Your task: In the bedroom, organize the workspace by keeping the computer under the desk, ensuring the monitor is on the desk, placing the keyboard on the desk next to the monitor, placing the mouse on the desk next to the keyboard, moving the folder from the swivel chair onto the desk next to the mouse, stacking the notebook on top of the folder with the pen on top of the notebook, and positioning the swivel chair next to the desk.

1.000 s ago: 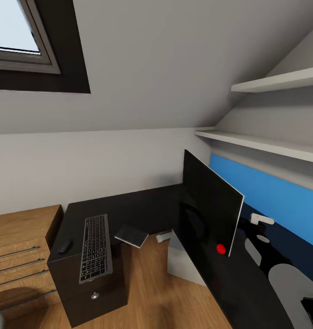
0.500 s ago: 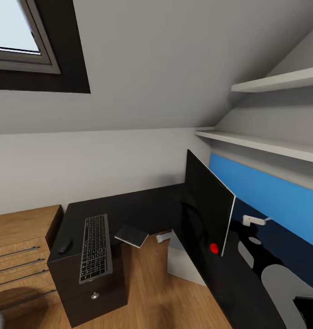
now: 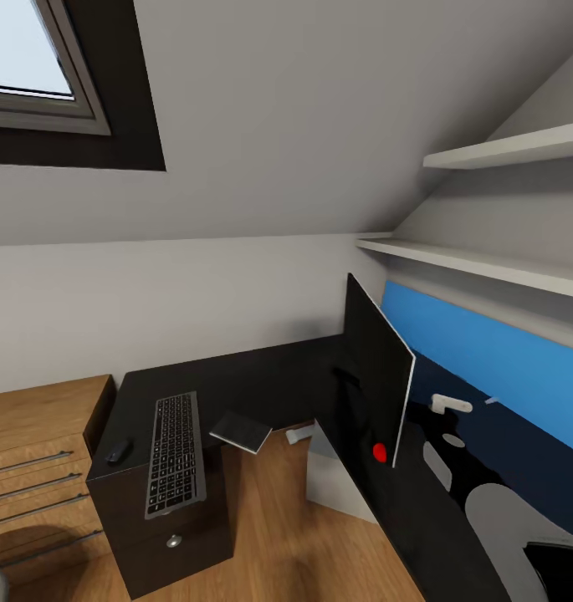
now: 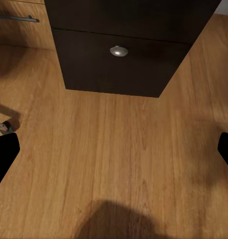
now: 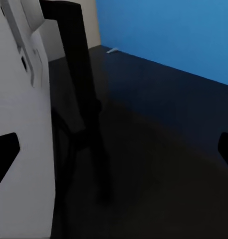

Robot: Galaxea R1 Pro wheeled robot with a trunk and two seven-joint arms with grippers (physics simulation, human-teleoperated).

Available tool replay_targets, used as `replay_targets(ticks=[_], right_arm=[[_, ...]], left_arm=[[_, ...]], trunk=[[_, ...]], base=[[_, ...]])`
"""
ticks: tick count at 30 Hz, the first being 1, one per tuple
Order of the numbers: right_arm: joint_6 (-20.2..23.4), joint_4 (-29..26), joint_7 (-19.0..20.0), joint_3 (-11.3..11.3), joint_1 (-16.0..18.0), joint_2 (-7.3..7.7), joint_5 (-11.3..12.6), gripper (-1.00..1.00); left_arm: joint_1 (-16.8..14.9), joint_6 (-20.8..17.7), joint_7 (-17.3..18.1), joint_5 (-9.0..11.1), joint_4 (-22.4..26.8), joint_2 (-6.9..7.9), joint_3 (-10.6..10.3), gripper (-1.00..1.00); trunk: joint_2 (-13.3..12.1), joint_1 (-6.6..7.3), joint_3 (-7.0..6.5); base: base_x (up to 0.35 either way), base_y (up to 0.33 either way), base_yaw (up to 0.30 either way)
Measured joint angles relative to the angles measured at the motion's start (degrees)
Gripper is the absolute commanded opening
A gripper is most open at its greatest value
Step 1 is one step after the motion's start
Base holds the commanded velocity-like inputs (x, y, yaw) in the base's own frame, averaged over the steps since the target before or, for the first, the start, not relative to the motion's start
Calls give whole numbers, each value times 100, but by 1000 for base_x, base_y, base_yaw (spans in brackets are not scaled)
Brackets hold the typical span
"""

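monitor turned at a steep angle on the black desk, both grippers empty

the desk (image 3: pixel 253 376) is an l-shaped black top in the room corner. the keyboard (image 3: pixel 174 451) lies lengthwise on the near left end, above the drawer unit (image 3: pixel 173 527). the mouse (image 3: pixel 119 451) sits just left of the keyboard, apart from it. the notebook (image 3: pixel 241 431) is right of the keyboard, tilted, hanging over the desk's inner edge. the monitor (image 3: pixel 374 380) stands on the right wing, screen seen at a steep angle, red dot low near its right edge. a pale box under the desk in front of the monitor could be the computer (image 3: pixel 328 481), can't tell for sure. a small white item (image 3: pixel 450 405) lies on the desk near the blue wall panel (image 3: pixel 495 359). wooden drawer chest (image 3: pixel 35 451) at left.

left gripper (image 4: pixel 114 149): fingertips spread wide at the frame edges, nothing between, over wooden floor (image 4: pixel 114 149) facing a drawer knob (image 4: pixel 118 51).

right gripper (image 5: pixel 114 159): fingers wide apart, nothing held, over the desk top beside the monitor's black stand (image 5: pixel 81 99) and pale back.
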State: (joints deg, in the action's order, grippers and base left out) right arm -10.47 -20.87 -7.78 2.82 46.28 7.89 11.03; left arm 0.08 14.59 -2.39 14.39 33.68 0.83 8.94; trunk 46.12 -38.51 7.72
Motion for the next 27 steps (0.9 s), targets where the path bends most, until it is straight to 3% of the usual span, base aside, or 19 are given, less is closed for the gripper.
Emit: replay_targets(ticks=[5, 15, 19, 27], right_arm=[[0, 0, -17, 12, 0, -150, 37, 100], [1, -3, -17, 5, 0, -234, 5, 100], [0, -8, -16, 4, 0, -367, -9, 100], [-1, -8, -25, 17, 0, -451, -17, 100]], left_arm=[[0, 0, 0, 0, 0, 1, 0, 100], [0, 0, 0, 0, 0, 2, 0, 100], [0, 0, 0, 0, 0, 3, 0, 100], [0, 0, 0, 0, 1, 2, -2, 100]], trunk=[[0, 0, 0], [0, 0, 0], [0, 0, 0], [0, 0, 0]], base=[[0, 0, 0], [0, 0, 0], [0, 0, 9], [0, 0, 193]])
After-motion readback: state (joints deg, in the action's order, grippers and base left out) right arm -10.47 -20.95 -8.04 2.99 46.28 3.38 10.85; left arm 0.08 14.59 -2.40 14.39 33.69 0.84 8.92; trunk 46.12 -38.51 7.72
